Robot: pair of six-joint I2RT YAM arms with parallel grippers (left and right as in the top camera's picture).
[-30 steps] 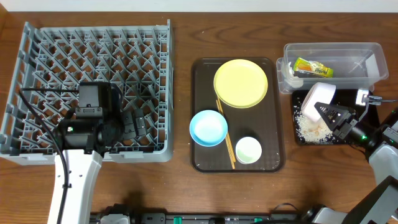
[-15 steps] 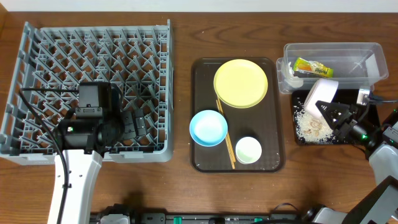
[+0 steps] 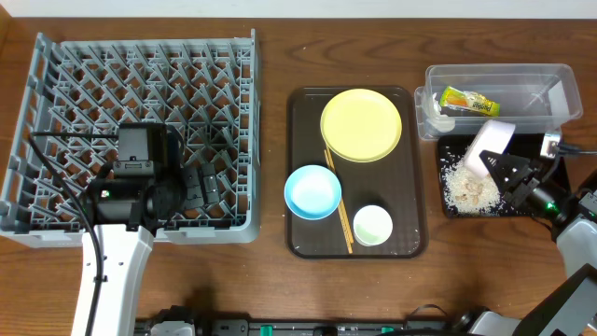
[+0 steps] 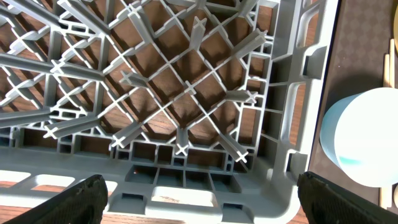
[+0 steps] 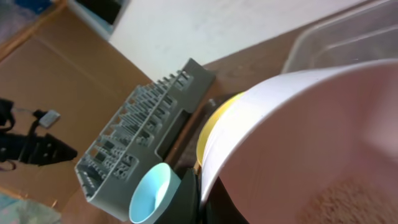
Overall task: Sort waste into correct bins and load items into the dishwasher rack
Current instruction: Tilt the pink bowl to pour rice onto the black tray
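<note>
The grey dishwasher rack (image 3: pixel 140 121) fills the left. My left gripper (image 3: pixel 201 187) hangs open and empty over its front right corner; in the left wrist view (image 4: pixel 214 208) both fingertips frame the rack's wall (image 4: pixel 186 93). My right gripper (image 3: pixel 506 171) is shut on the rim of the white bowl (image 3: pixel 492 145), tilted on edge over the black tray (image 3: pixel 524 142). White rice grains (image 3: pixel 466 187) lie on that tray. The yellow-green wrapper (image 3: pixel 469 102) lies in the clear box (image 3: pixel 550 75). The right wrist view shows the bowl (image 5: pixel 298 143) in the jaws (image 5: pixel 202 199).
The dark brown serving tray (image 3: pixel 300 233) holds the yellow plate (image 3: pixel 361 124), light blue bowl (image 3: pixel 312 191), small white cup (image 3: pixel 373 225) and two chopsticks (image 3: pixel 338 201). The blue bowl also shows in the left wrist view (image 4: pixel 364 143) and the right wrist view (image 5: pixel 152 193).
My right gripper has moved right and back with the white bowl, tipping it further on edge. More of the rice pile shows on the black tray. The left arm is still.
</note>
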